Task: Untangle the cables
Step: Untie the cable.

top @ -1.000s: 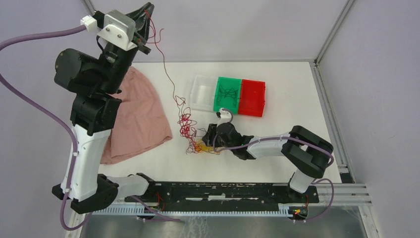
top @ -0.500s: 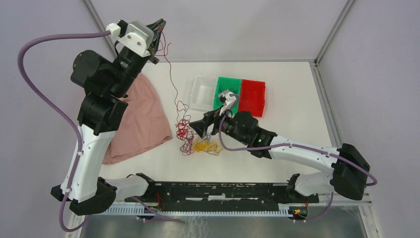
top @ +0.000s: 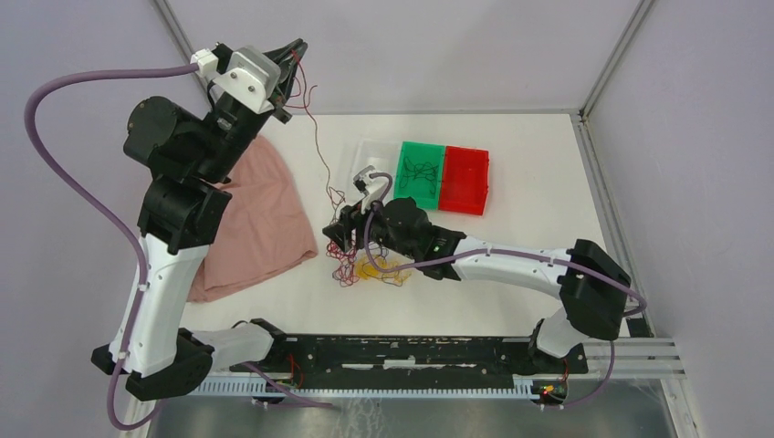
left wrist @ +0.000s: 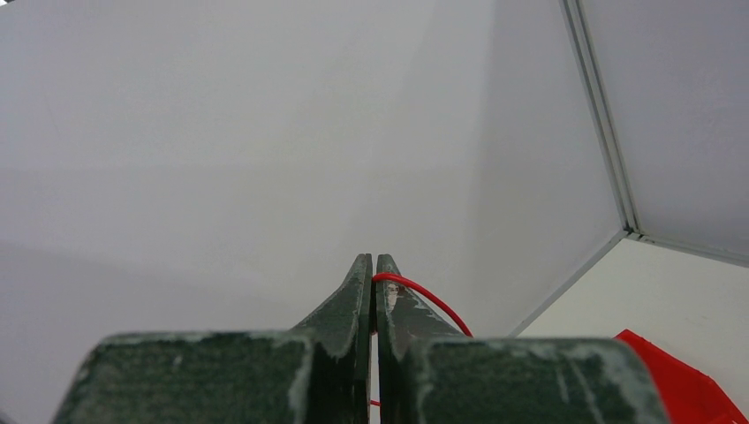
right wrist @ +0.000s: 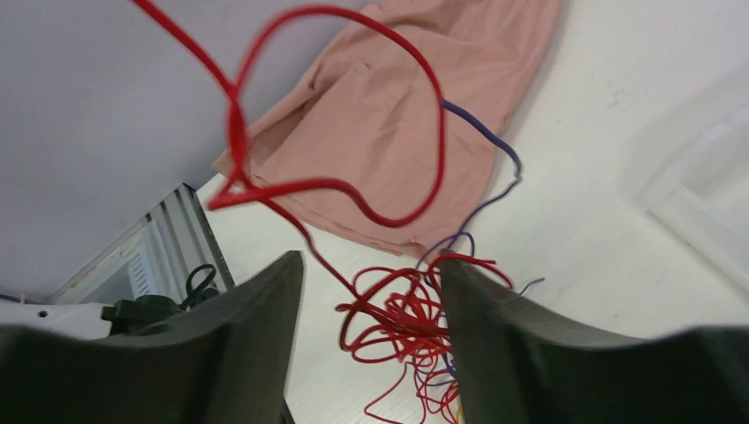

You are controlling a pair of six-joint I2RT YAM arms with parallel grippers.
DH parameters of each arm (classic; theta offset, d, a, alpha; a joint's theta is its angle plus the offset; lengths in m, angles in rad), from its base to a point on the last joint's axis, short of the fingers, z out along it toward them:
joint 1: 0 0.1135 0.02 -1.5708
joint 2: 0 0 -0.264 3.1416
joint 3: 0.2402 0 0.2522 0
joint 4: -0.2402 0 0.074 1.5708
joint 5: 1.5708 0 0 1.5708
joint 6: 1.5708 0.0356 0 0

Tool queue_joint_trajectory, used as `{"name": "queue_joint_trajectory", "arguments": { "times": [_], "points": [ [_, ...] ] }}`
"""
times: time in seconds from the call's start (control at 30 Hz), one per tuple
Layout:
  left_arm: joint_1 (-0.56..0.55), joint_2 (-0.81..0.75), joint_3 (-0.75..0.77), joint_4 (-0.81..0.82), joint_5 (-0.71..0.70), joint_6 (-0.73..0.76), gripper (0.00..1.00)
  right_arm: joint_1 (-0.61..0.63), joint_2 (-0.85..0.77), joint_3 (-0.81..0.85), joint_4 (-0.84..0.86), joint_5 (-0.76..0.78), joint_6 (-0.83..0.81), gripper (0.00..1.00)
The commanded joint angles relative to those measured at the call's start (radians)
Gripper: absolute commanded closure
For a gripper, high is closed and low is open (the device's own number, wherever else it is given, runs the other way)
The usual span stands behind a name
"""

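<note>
Cables [top: 344, 245]: loose tangle on the white surface [top: 529, 164]. Mostly red curls, with a yellow-orange clump at its near right and a few dark strands. One red strand climbs up and left from it to the left fingers [left wrist: 349, 305].
Right gripper [top: 339, 234]: raised over the red clump, fingers [right wrist: 265, 327] apart. In the wrist view the red loops lie between them, and no strand looks pinched.
Left gripper [top: 294, 55]: raised high at far left, fingers pressed together on the red strand, which arcs out beside the tips.
Right arm: stretched leftward above the surface.
Change: a second ago the right gripper sat low at the tangle's right part, at the yellow clump; it has risen well off the surface and moved a little left. The left arm has barely shifted.
Surroundings: pink cloth [top: 260, 214] left of the tangle. Clear tray [top: 370, 155] and red tray [top: 464, 180] flank the green one.
</note>
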Motion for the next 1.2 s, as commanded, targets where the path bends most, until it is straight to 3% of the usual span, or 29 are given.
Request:
{"name": "queue_joint_trajectory", "arguments": {
  "times": [0.0,0.13,0.37,0.63,0.67,0.73,0.87,1.17],
  "points": [
    [-0.004,-0.011,0.034,0.030,0.016,0.000,0.97,-0.001,0.035,0.035,-0.039,0.096,0.016,0.52],
    [-0.004,0.000,0.066,0.050,-0.003,0.036,0.97,0.000,0.029,-0.063,-0.005,0.152,0.062,0.77],
    [-0.005,0.036,0.151,0.125,-0.046,0.119,0.97,-0.001,0.018,-0.191,0.026,0.169,0.132,0.77],
    [-0.004,0.093,0.279,0.286,-0.094,0.219,0.97,0.000,0.028,-0.274,0.062,0.166,0.187,0.69],
    [-0.004,0.100,0.292,0.297,-0.096,0.220,0.97,-0.001,0.028,-0.282,0.069,0.170,0.193,0.65],
    [-0.004,0.106,0.304,0.296,-0.091,0.217,0.97,0.000,0.023,-0.295,0.084,0.166,0.199,0.43],
    [-0.004,0.108,0.287,0.284,-0.089,0.221,0.97,-0.001,-0.017,-0.302,0.088,0.158,0.198,0.25],
    [-0.005,0.204,0.450,0.509,-0.148,0.333,0.97,-0.001,-0.078,-0.355,0.064,0.192,0.179,0.21]
  ]
}}
